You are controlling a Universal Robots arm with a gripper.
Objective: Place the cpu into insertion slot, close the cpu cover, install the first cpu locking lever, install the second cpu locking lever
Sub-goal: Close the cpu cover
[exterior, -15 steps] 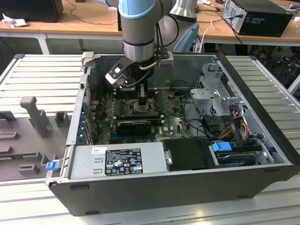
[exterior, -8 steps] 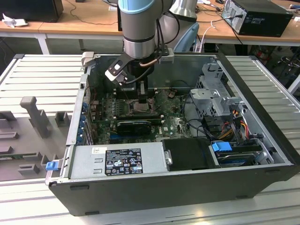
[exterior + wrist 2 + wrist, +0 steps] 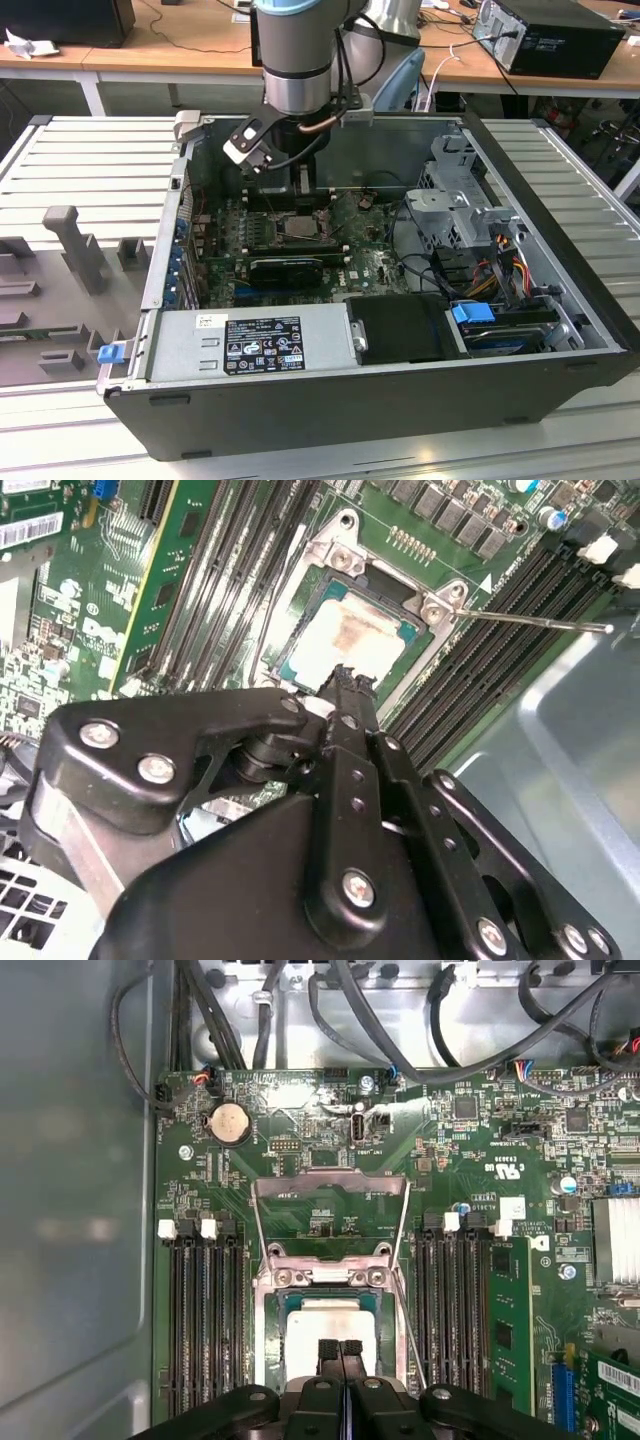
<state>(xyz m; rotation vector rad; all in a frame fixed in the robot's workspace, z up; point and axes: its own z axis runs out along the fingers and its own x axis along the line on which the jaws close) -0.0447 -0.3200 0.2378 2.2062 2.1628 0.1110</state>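
1. Chip (image 3: 322, 1332) lies flat in the square socket (image 3: 268, 1305) on the green board (image 3: 290, 1110), with its silver side up. It also shows in the second wrist view (image 3: 350, 640).
2. In the exterior view the chip (image 3: 298, 230) is near the middle of the board, inside the open computer case (image 3: 400, 390).
3. The metal cover (image 3: 330, 1185) is open. It is swung up off the socket, and the green board shows through its square window.
4. A thin metal lever (image 3: 407, 1325) stands loose beside the socket and is not hooked down. In the second wrist view the lever (image 3: 530, 620) sticks out over the black memory slots (image 3: 480, 670).
5. The jaws are together, with nothing between them. The fingertips (image 3: 327, 1350) hang just over one edge of the chip. I cannot tell if they touch it.
6. The arm (image 3: 295, 60) comes down into the far part of the case, over the board.
7. The case stands on a grey ribbed counter (image 3: 90, 160).
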